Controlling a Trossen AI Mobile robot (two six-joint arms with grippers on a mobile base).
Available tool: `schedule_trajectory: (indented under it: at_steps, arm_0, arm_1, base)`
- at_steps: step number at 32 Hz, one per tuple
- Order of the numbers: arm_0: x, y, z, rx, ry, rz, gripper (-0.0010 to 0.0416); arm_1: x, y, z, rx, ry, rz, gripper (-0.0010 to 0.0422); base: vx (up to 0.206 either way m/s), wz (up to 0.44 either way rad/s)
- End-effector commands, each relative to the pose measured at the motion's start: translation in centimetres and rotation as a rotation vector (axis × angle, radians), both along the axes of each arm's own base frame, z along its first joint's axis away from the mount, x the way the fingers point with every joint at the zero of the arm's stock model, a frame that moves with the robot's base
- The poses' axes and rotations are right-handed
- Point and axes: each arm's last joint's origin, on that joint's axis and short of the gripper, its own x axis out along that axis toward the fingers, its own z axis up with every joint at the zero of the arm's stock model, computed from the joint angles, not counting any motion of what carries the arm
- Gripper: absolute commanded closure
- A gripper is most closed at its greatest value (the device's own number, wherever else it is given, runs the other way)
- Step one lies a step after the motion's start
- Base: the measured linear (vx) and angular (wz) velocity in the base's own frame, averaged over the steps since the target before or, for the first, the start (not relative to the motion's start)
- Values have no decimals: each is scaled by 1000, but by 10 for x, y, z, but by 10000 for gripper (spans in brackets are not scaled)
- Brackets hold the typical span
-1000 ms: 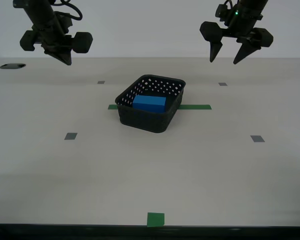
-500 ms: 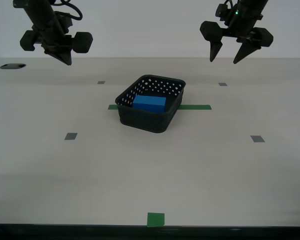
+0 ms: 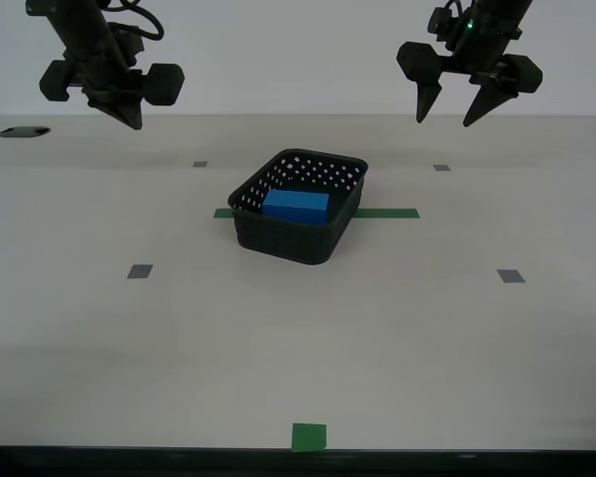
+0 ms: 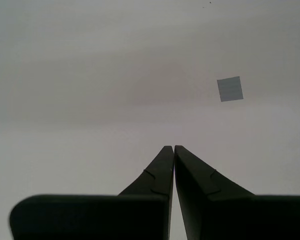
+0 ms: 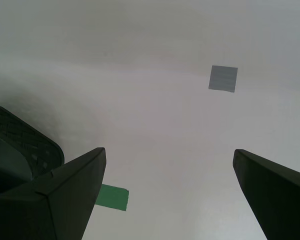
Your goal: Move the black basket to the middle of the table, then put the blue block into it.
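Observation:
The black basket (image 3: 284, 238) stands at the middle of the table (image 3: 397, 338), on the green tape strip (image 3: 389, 213). The blue block (image 3: 296, 205) lies inside it. My first gripper (image 3: 445, 121) hangs open and empty high above the far part of the table, on the exterior view's right. Its wrist view shows spread jaws (image 5: 169, 152), a corner of the basket (image 5: 20, 145) and the strip's end (image 5: 112, 197). My second gripper (image 3: 133, 123) hangs shut and empty high on the exterior view's left. Its closed tips (image 4: 173, 146) are over bare tabletop.
Small grey squares (image 3: 140, 270) (image 3: 511, 275) (image 3: 442, 167) (image 3: 201, 163) mark the table. A green square (image 3: 309, 435) sits at the near edge. A dark hole (image 3: 25, 130) is at the far corner on the exterior view's left.

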Motion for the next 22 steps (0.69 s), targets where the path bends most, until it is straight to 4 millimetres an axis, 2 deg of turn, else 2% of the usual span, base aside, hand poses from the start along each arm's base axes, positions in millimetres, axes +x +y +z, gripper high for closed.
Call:
schedule_trajectory:
  at_steps: [1,22]
  arm_0:
    - [0,0,0,-1,-1,0,51]
    - [0,0,0,-1,-1,0,51]
  arm_1:
    - [0,0,0,0,-1,-4,412]
    - [0,0,0,0,-1,-4,412]
  base:
    - [0,0]
    - [0,0]
